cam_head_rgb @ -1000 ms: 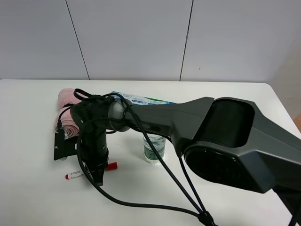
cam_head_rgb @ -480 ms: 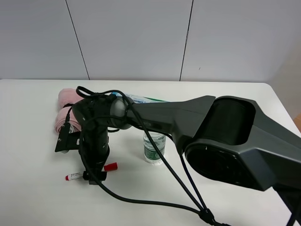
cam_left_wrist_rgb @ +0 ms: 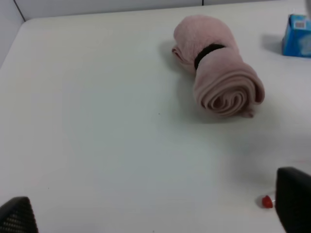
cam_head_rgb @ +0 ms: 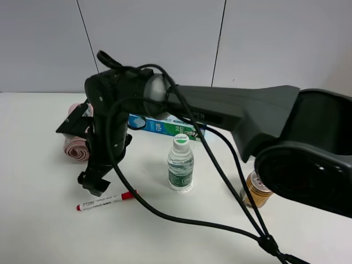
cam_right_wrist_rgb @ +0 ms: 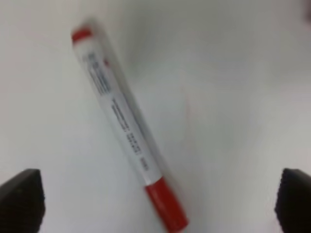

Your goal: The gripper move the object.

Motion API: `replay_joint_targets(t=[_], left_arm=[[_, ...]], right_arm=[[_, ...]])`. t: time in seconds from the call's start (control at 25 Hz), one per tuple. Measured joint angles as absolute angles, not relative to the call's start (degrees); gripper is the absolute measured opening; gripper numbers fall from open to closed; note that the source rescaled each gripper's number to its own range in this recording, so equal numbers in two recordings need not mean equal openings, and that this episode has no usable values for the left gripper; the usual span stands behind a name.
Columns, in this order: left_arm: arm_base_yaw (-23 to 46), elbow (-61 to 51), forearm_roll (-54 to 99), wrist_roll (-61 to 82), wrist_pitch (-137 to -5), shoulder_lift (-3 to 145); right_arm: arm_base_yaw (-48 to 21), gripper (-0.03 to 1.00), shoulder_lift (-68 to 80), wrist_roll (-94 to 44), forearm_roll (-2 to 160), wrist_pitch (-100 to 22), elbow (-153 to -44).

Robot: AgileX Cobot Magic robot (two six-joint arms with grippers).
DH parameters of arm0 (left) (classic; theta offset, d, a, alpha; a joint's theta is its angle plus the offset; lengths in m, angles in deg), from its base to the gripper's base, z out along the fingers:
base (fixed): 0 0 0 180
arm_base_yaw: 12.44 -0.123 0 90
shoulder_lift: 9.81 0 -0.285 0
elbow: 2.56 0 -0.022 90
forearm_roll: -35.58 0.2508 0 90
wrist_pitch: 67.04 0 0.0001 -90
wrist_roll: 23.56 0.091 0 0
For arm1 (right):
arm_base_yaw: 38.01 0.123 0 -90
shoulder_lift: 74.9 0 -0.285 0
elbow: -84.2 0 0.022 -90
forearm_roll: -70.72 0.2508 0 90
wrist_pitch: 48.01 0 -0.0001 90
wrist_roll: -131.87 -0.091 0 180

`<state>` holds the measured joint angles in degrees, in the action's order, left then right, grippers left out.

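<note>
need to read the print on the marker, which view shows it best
Right wrist: the marker fills the frame, barrel and red cap whole, though blurred. Exterior high shows it small. Left wrist catches only a red end.

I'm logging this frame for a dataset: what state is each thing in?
Marker: capped, lying flat, not held.
Right gripper: open, just above the marker.
Left gripper: open, empty.
Bottle: upright, cap on.
Towel: rolled up, held by a black band.
Toothpaste box: lying flat.
Can: standing, partly hidden.
</note>
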<state>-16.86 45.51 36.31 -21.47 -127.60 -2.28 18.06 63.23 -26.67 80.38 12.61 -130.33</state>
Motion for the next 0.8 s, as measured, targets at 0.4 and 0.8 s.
replay_joint_targets(t=[0.4, 0.8], left_arm=[[-16.86, 45.51, 36.31, -21.47, -127.6, -2.28], [-16.86, 45.51, 36.31, -21.47, -127.6, -2.28]], right_arm=[[15.06, 1.0, 52.08, -37.28, 84.14, 16.83, -130.33], [1.01, 1.0, 45.25, -37.28, 81.25, 20.33, -130.33]])
